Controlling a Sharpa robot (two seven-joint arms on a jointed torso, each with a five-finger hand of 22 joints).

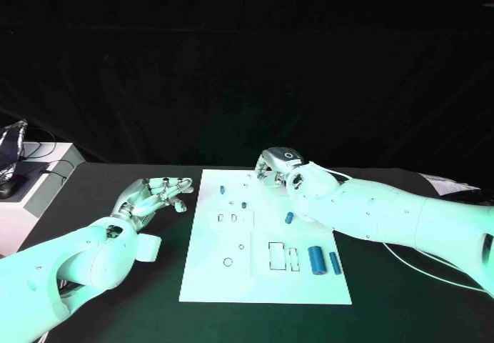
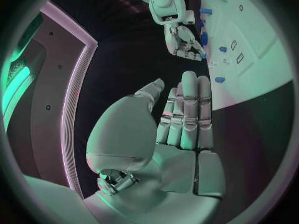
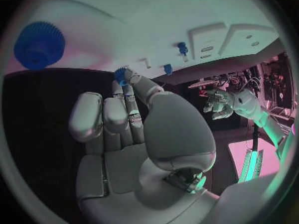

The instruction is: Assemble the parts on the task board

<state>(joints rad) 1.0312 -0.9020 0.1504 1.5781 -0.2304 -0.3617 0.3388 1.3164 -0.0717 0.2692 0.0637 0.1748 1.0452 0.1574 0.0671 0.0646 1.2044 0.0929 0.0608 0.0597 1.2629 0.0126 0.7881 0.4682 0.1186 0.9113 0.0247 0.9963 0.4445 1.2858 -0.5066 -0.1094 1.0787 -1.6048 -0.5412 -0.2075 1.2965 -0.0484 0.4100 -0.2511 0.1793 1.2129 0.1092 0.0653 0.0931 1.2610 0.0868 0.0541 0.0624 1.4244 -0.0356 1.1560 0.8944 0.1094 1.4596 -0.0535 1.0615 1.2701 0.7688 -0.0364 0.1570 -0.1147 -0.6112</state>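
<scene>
**Right hand pinches a ribbed blue part at the board's far edge**

The right hand (image 1: 280, 168) hovers at the far edge of the flat white task board (image 1: 211, 286), thumb and a finger nipping a small ridged blue part (image 3: 121, 74). Close to it lies a round blue gear (image 3: 39, 44) with a toothed rim. Out over the matte black table (image 1: 123, 314), the left hand (image 1: 154, 196) is raised beside the board, silver fingers straight and apart, holding nothing. Two smooth blue cylinders (image 1: 325, 262) lie side by side on the board's near right.

Right hand (image 1: 280, 168) crowds the task board's (image 1: 211, 279) far edge; near half lies open beside 2 cylinders (image 1: 324, 262).
</scene>
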